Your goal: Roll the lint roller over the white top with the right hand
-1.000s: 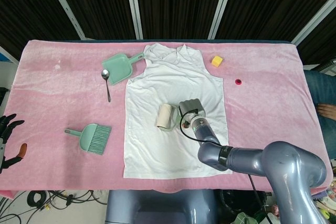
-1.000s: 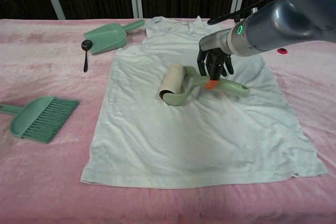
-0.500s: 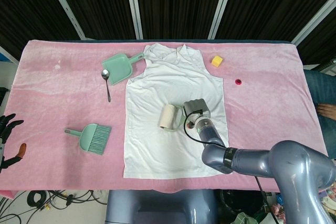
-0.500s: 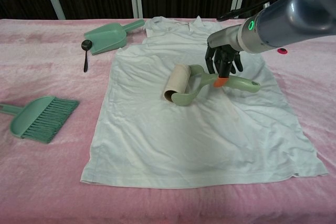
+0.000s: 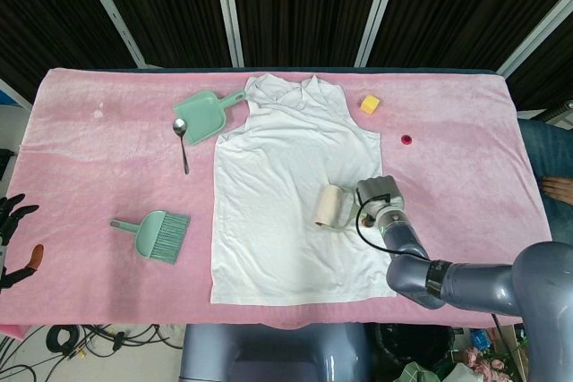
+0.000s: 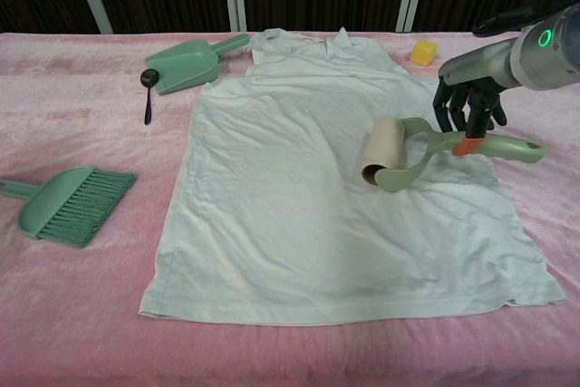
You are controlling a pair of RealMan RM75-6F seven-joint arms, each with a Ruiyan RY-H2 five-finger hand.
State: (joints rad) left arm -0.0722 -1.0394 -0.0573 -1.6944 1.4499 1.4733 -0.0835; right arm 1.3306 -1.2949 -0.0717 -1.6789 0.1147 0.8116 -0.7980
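Covering most of a pink table [image 5: 89,145], white top [image 6: 299,197] lies flat. Brush [image 6: 68,203] & dustpan [image 6: 186,65] sit to its left. Right hand [image 6: 468,106] grips roller [image 6: 385,149] handle, roll resting on top's right side. Left hand [image 5: 11,239] at table edge w/ fingers apart, holding nothing.

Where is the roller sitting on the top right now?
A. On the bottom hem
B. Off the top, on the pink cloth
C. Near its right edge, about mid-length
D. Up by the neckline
C: the roller lies on the top close to its right side at mid-length, its handle held by the right hand.
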